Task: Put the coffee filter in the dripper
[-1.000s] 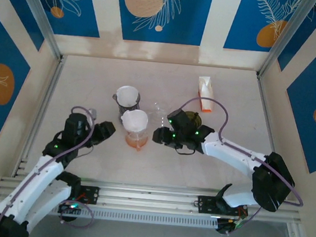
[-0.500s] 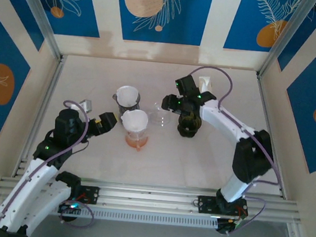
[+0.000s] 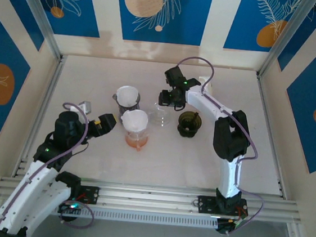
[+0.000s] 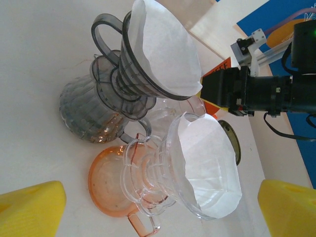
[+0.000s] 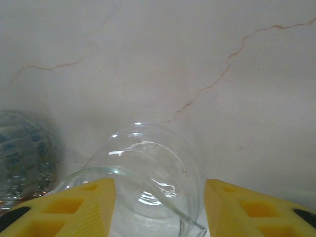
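Observation:
A white coffee filter (image 4: 210,165) sits inside the clear glass dripper (image 4: 163,168), which rests on an orange server (image 4: 103,185); from above the dripper (image 3: 135,120) stands mid-table. My left gripper (image 4: 158,210) is open, its yellow fingertips (image 4: 29,207) wide apart and short of the dripper, holding nothing. From above it (image 3: 104,125) lies just left of the dripper. My right gripper (image 3: 166,102) hovers at a clear glass carafe (image 3: 159,113). Its yellow fingers (image 5: 84,207) stand open on either side of the carafe (image 5: 148,173).
A grey dripper (image 4: 148,59) with its own filter stands on a grey glass server (image 4: 84,116) behind the clear one. A dark green dripper (image 3: 189,123) sits right of the carafe. A white and orange box (image 3: 207,88) lies at the back.
My left gripper opened wide and drew back a little from the dripper. My right arm swung from the table's middle to the back, over the clear carafe, its jaws narrowing slightly.

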Tool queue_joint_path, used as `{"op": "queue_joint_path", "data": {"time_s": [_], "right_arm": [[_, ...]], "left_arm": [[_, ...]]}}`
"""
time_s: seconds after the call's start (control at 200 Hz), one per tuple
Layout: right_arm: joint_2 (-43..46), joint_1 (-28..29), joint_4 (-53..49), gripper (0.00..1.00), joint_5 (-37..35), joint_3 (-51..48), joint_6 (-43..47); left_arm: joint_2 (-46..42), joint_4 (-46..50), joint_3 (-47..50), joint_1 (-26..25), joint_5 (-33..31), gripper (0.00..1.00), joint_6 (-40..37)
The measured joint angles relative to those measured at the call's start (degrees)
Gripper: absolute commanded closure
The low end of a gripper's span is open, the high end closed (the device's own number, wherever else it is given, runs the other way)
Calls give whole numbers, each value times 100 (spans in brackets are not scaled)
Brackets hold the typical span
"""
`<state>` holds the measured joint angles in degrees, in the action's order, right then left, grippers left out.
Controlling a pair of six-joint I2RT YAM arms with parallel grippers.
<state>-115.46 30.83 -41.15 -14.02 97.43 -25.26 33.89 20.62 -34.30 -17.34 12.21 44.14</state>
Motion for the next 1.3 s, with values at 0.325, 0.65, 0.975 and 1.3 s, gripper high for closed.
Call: {"op": "queue_joint_path", "data": {"time_s": [0.325, 0.65, 0.975, 1.3], "right_arm": [[-352, -13, -251, 74, -44, 382, 365], [-372, -11, -304, 92, -66, 382, 457], [-203, -11, -273, 100, -127, 319, 461], [1204, 28, -107, 100, -219, -170, 243]], "left_arm": [[2, 2, 20, 0, -35, 0, -107], [31, 0, 22, 0, -33, 0, -120], [39, 0, 52, 0, -33, 0, -120], [39, -7, 52, 0, -31, 0, -105]]}}
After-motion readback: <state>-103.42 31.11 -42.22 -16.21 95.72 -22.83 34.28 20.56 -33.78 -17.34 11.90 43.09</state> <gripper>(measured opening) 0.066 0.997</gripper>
